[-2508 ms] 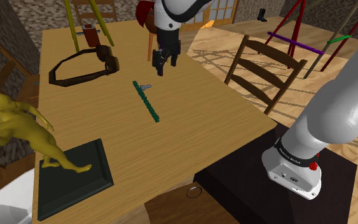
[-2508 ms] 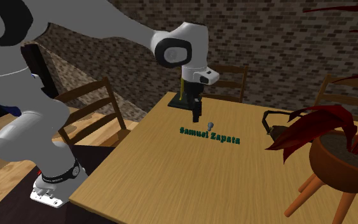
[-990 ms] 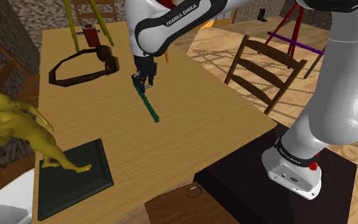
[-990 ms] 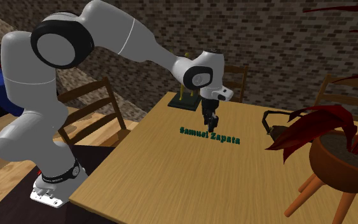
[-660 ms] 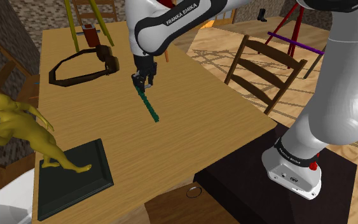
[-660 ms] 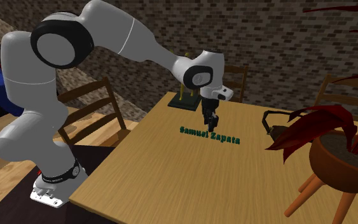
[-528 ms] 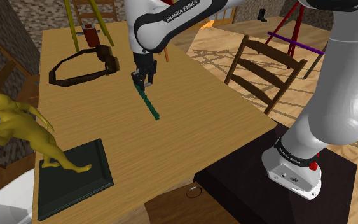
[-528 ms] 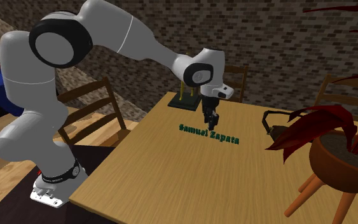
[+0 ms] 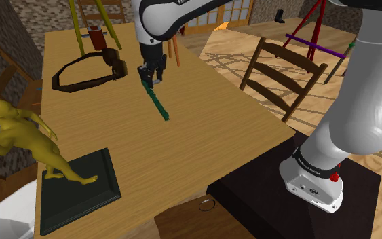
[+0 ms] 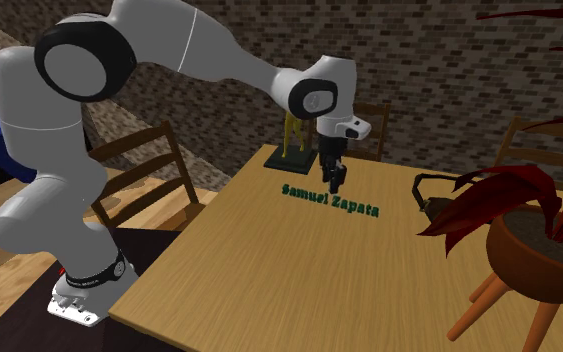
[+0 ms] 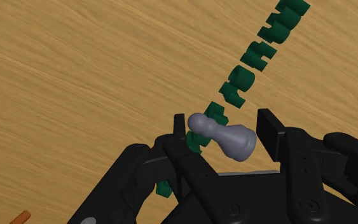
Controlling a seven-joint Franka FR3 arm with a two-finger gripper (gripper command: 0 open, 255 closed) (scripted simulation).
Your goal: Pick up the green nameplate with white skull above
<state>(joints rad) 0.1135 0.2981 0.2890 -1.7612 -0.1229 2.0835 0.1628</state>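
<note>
Green nameplate (image 11: 240,77): higher than a moment ago, apparently off the counter (image 11: 75,76). Pincer (image 11: 224,130) pinches its grey knob (image 11: 233,140). Judgement: grasp holds, lift begun, more height needed.

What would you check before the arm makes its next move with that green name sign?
1. The gripper straddles the grey figure on the green nameplate: ok.
2. Both fingers press against that figure: ok, as far as the wrist view shows.
3. The nameplate's far end is clear of the table: cannot tell.
4. The dark looped strap lies apart from the nameplate: ok.
5. The yellow figurine stands well away from the gripper: ok.
</note>
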